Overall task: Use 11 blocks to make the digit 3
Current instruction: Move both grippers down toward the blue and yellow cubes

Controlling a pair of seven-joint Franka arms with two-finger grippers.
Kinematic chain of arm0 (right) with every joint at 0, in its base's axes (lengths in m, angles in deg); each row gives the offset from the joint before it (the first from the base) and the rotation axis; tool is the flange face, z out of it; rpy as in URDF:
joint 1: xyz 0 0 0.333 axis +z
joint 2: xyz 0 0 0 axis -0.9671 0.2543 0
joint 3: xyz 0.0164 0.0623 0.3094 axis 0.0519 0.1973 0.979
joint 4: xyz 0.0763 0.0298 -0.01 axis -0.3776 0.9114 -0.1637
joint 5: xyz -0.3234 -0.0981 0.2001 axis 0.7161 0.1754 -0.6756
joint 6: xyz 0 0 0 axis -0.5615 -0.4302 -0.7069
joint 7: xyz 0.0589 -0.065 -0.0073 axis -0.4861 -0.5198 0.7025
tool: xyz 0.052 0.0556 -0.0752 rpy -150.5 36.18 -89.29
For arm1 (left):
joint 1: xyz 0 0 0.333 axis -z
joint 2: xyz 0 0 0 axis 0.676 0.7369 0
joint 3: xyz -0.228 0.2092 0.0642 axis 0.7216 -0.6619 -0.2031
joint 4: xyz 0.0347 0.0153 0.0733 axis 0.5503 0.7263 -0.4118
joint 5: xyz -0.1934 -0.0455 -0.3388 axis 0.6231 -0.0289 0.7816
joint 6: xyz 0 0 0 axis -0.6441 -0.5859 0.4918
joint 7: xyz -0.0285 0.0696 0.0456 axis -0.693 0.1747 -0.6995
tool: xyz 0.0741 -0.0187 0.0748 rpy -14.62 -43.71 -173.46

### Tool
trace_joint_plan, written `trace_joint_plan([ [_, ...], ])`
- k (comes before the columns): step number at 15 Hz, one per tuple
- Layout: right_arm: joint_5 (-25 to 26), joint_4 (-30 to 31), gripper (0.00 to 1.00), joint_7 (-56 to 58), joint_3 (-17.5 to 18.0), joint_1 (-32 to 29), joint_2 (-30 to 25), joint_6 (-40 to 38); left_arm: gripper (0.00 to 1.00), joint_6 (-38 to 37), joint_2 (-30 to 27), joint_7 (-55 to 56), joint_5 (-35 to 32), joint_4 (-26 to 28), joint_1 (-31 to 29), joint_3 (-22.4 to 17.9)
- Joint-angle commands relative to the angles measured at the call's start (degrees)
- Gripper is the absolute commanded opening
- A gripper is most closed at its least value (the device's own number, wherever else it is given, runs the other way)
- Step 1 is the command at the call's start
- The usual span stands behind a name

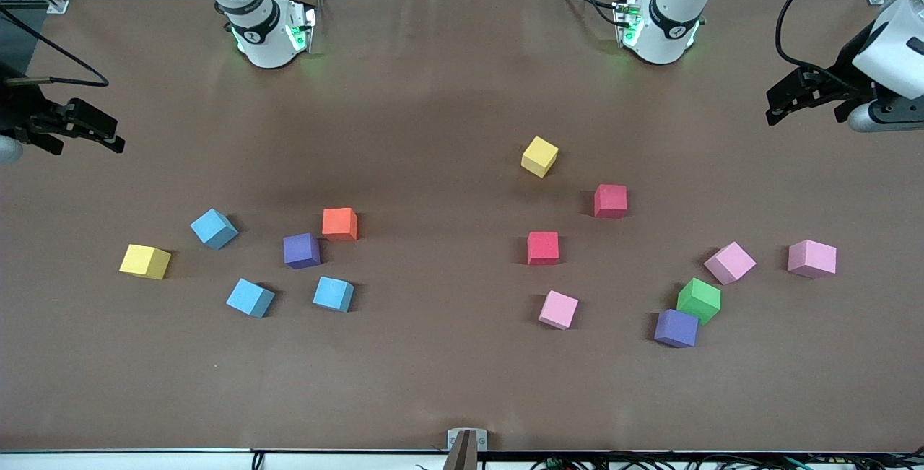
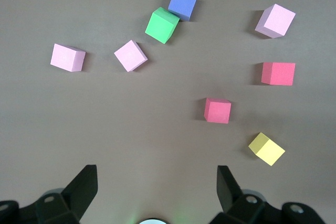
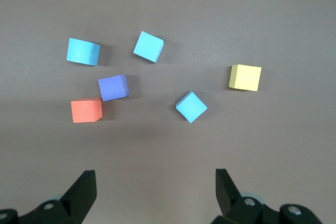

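Purple block [image 1: 676,328] lies nearest the camera, touching the green one [image 1: 699,299]; nothing is arranged yet.

I see fourteen blocks in two loose groups: yellow [image 1: 145,261], three blue [image 1: 214,228], purple [image 1: 302,250] and orange [image 1: 340,224] toward the right arm's end; yellow [image 1: 540,157], two red [image 1: 611,201], three pink [image 1: 559,310] plus that touching pair toward the left arm's end. They look light, matte, probably foam, so I'd pinch opposite flat faces. Cubes have no long axis; most sit turned at odd angles. Left gripper [image 1: 794,100] and right gripper [image 1: 81,128] wait over the table's ends, jaws spread, holding nothing.
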Motion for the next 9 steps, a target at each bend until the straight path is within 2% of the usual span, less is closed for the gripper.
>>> trace_joint_plan([
  [1, 1.01, 1.49, 1.00, -1.01, 1.09, -1.14, -1.61, 0.76, 1.00, -0.79, -0.83, -1.05, 0.18, -0.65, -0.18, -0.32],
  [5, 1.01, 1.40, 1.00, -1.10, 1.09, -1.05, -1.61, 1.29, 1.00, -0.70, -0.04, -0.44, 0.18, -1.70, 0.25, -0.32],
  [9, 0.92, 1.40, 1.00, -1.10, 1.26, -0.44, -1.61, 1.20, 1.00, 0.96, 6.27, 0.44, 0.79, -1.35, 1.04, 1.69],
])
